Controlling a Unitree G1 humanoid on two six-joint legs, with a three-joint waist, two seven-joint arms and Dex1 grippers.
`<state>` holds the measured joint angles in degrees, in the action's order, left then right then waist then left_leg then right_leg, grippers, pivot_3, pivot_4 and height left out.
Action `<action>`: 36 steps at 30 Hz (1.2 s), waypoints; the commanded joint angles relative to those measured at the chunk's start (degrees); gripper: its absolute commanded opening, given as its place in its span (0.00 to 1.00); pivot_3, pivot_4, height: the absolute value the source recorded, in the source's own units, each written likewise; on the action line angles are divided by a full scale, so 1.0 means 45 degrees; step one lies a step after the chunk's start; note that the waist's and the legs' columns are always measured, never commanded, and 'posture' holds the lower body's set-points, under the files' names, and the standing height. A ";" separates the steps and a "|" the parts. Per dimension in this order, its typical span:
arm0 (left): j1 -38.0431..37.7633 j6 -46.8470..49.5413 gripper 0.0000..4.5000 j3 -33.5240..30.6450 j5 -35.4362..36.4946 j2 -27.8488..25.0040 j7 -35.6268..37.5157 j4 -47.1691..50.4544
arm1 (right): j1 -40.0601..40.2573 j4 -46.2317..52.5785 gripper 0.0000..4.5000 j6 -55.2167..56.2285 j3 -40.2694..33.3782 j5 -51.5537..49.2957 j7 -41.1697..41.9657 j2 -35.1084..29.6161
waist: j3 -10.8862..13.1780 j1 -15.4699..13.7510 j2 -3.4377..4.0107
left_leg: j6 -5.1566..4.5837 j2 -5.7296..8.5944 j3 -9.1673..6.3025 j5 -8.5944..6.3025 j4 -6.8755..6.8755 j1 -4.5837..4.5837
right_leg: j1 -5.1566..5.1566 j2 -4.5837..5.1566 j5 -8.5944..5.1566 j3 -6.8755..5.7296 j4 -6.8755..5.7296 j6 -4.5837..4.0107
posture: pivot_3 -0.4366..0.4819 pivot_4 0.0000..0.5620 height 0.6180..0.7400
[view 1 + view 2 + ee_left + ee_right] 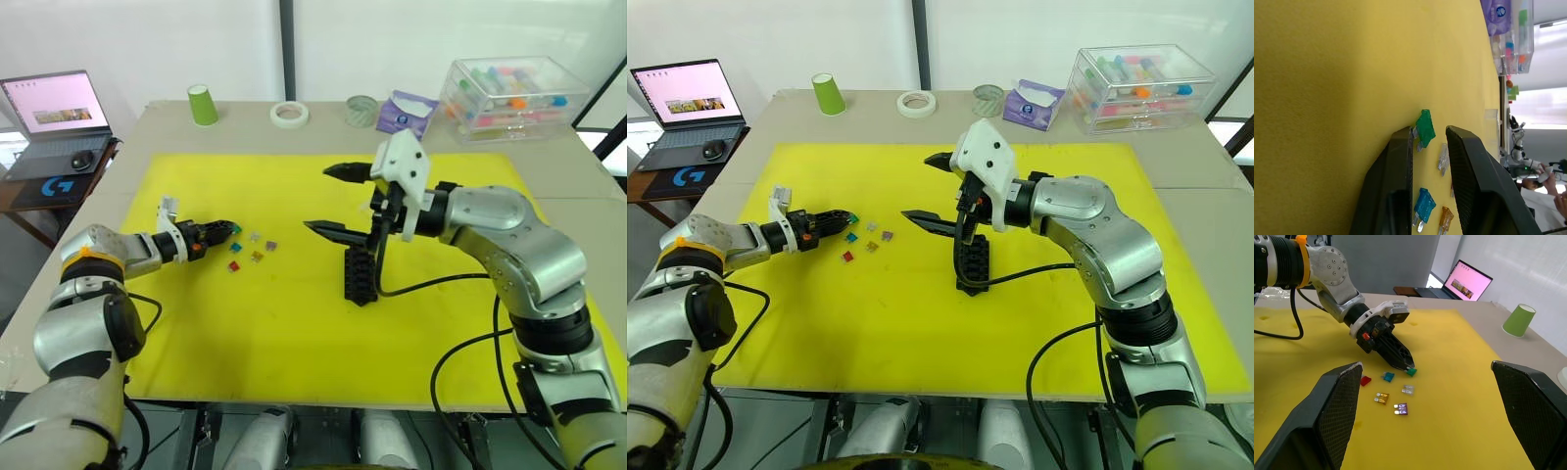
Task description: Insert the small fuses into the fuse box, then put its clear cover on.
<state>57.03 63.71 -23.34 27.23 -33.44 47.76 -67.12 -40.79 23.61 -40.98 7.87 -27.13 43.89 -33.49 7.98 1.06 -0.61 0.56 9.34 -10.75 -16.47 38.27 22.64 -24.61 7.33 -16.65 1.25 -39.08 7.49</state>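
The small fuses (253,248) are lying loose on the yellow mat (245,333), just past the tips of my left gripper (223,231). I am seeing that gripper's fingers (1396,181) sitting close together, with the green fuse (1425,128) lying at their very tips, its blades pointing back between them. Just beyond the tips, the blue (1387,377), red (1366,380), clear (1408,389), amber (1382,397) and purple (1400,408) fuses are resting apart from one another.

Farther across the mat, the fuse box (359,272) is lying flat beneath my right gripper (336,201), whose fingers are spreading wide and gripping nothing. I cannot make out the clear cover.

Beyond the mat, a green cup (203,104), a tape roll (290,115), a tissue pack (407,114) and a large clear storage box (513,98) are lining the table's far edge, with a laptop (57,117) off beside my left arm.
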 commanded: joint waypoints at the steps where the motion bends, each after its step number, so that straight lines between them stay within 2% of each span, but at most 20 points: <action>1: -0.0068 0.0143 0.04 0.0137 -0.0146 0.0063 0.0021 -0.0109 | -0.0062 0.0611 1.00 0.0132 -0.0165 0.0043 -0.0001 -0.0111 | 0.0000 0.0005 0.0000 | 0.0000 0.0000 0.0000 0.0000 0.0000 0.0000 | 0.0000 0.0000 0.0000 0.0000 0.0000 0.0000 | 0.48 0.27 1.00; 2: -0.0069 0.0145 0.00 0.0130 -0.0159 0.0061 0.0014 -0.0113 | -0.0072 0.0616 1.00 0.0119 -0.0170 0.0032 -0.0005 -0.0107 | 0.0000 0.0010 0.0000 | 0.0000 0.0000 0.0001 0.0000 -0.0001 0.0000 | 0.0000 0.0000 0.0000 -0.0001 0.0000 0.0000 | 0.48 0.27 1.00; 11: -0.0126 0.0338 0.00 -0.0014 -0.0114 -0.0026 0.0000 -0.0085 | -0.0140 0.0639 1.00 0.0049 -0.0173 0.0005 -0.0072 -0.0053 | 0.0000 0.0018 0.0000 | 0.0000 -0.0001 0.0003 0.0000 -0.0004 -0.0003 | -0.0001 -0.0001 0.0000 -0.0001 0.0000 0.0000 | 0.48 0.27 1.00; 19: 0.0139 0.1923 0.00 -0.0474 0.0934 -0.0766 0.1316 0.1169 | 0.0112 0.0560 1.00 -0.0329 -0.0897 -0.0799 -0.0271 0.0220 | 0.0003 0.0029 -0.0005 | 0.0000 -0.0001 0.0003 0.0000 -0.0005 0.0001 | -0.0007 -0.0002 0.0000 -0.0001 0.0000 0.0000 | 0.48 0.27 1.00; 22: -0.0253 0.2779 0.00 -0.0163 0.1500 -0.0933 0.1947 0.3166 | 0.0186 0.0503 1.00 -0.0959 -0.1638 -0.1749 -0.0355 0.0318 | 0.0005 0.0023 -0.0007 | 0.0000 -0.0002 0.0000 0.0000 -0.0002 0.0020 | -0.0015 -0.0002 0.0000 0.0003 0.0000 0.0000 | 0.48 0.27 1.00; 24: -0.0372 0.3789 0.00 -0.0552 0.2191 -0.0888 0.1855 0.4315 | 0.0277 0.0549 1.00 -0.1480 -0.2022 -0.2398 -0.0405 0.0314 | 0.0005 0.0024 -0.0007 | 0.0000 -0.0002 -0.0002 0.0000 0.0001 0.0026 | -0.0016 -0.0002 0.0000 0.0003 0.0001 0.0000 | 0.48 0.27 1.00; 28: -0.0636 0.5910 0.00 -0.1424 0.3870 -0.0396 0.1190 0.8010 | 0.0466 0.0360 1.00 -0.2947 -0.3350 -0.4496 -0.0850 0.0511 | 0.0007 0.0008 -0.0011 | 0.0000 -0.0004 -0.0008 0.0000 0.0000 0.0029 | -0.0015 0.0000 0.0000 0.0005 0.0003 0.0000 | 0.48 0.27 1.00; 32: -0.0964 0.6395 0.00 -0.2298 0.5635 0.0837 0.0085 1.1854 | 0.0222 -0.0387 1.00 -0.4451 -0.4653 -0.6639 -0.1803 0.0733 | 0.0008 0.0013 -0.0011 | 0.0000 -0.0009 -0.0008 0.0000 0.0001 0.0036 | -0.0010 0.0002 0.0000 0.0005 0.0014 0.0000 | 0.48 0.27 1.00; 36: -0.1029 0.6051 0.00 -0.3164 0.7182 0.2205 -0.1447 1.4099 | 0.0019 -0.0874 1.00 -0.5256 -0.5242 -0.8122 -0.2567 0.0773 | 0.0008 0.0010 -0.0011 | 0.0001 -0.0017 -0.0003 0.0000 -0.0001 0.0036 | -0.0002 0.0001 0.0000 0.0004 0.0064 0.0000 | 0.48 0.27 1.00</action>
<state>52.07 91.89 -34.62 56.12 -24.54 43.87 -8.50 -39.04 19.53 -63.80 -13.36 -59.86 33.76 -30.50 8.02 1.11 -0.66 0.56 9.25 -10.75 -16.47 38.26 22.80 -24.61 7.33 -16.65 1.27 -38.72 7.49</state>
